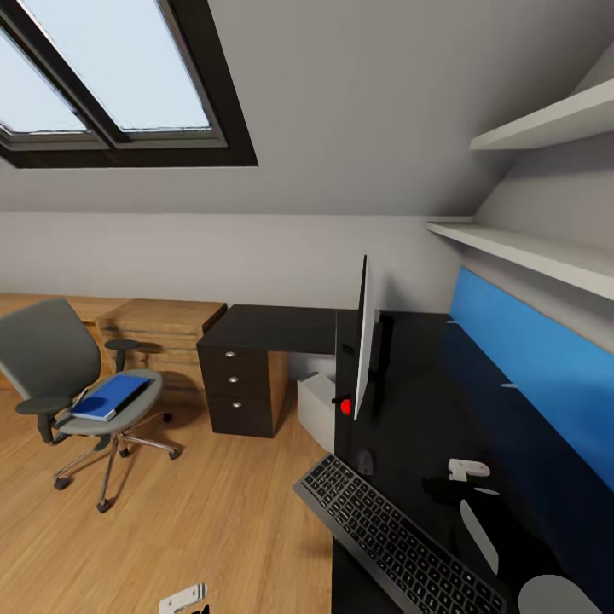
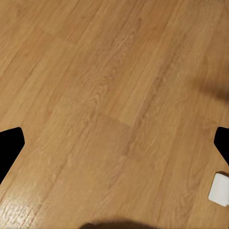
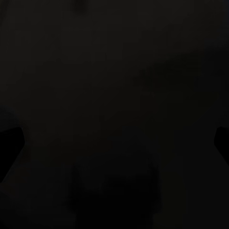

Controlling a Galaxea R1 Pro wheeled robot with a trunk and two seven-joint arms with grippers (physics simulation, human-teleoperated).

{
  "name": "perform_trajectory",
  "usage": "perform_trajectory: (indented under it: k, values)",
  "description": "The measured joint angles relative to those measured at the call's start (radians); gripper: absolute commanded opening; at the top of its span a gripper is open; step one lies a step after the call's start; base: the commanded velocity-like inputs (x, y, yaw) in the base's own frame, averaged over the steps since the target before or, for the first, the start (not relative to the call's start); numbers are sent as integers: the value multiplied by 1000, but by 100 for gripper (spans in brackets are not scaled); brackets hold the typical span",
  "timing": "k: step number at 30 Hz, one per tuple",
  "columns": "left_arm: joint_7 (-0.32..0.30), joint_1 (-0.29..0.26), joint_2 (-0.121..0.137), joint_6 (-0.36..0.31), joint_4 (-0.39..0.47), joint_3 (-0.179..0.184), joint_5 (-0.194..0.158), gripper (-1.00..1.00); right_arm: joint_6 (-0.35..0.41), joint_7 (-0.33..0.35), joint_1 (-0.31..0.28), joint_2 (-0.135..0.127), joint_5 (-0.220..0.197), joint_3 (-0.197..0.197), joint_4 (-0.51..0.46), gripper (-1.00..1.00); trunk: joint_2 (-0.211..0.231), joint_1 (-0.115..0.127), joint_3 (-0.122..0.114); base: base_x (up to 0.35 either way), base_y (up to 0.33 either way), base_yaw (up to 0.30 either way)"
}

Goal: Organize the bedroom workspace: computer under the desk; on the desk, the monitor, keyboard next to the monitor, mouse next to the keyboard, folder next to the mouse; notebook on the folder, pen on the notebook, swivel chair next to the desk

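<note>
The black desk [image 1: 426,401] runs along the right wall. On it the monitor [image 1: 366,341] stands edge-on, with the small dark mouse [image 1: 365,462] near its foot and the grey keyboard [image 1: 396,537] overhanging the desk's front edge. Beneath the desk stands the white computer [image 1: 317,409]. At the left, the grey swivel chair [image 1: 60,367] is out on the floor, apart from the desk, and carries the blue folder [image 1: 111,396] on its seat. My left gripper [image 2: 114,148] hangs open over bare floor. My right gripper [image 3: 114,145] is open above the dark desk top.
A black drawer unit [image 1: 243,388] and low wooden drawers [image 1: 162,337] line the back wall. Two shelves [image 1: 529,247] and a blue panel [image 1: 546,367] sit above the desk. Wooden floor [image 1: 196,512] lies open between chair and desk. A skylight [image 1: 111,77] is overhead.
</note>
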State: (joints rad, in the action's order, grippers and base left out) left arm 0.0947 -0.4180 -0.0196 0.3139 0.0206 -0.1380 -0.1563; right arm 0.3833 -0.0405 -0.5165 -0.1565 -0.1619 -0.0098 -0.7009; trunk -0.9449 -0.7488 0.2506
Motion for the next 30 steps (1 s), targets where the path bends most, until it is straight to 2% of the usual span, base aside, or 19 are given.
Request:
perform_trajectory:
  k: [6,17,30]
  values:
    - [0,0,0,0,0,0,0,100,0,0,0,0,0,1,-1,100,-42,-23,19,0,0,0]
    - [1,0,3,-1,0,-1,0,100,1,1,0,0,0,7,0,100,-42,-23,19,0,0,0]
    - [3,0,3,-1,0,-1,0,100,2,0,0,13,4,19,0,100,-133,-73,60,0,0,0]
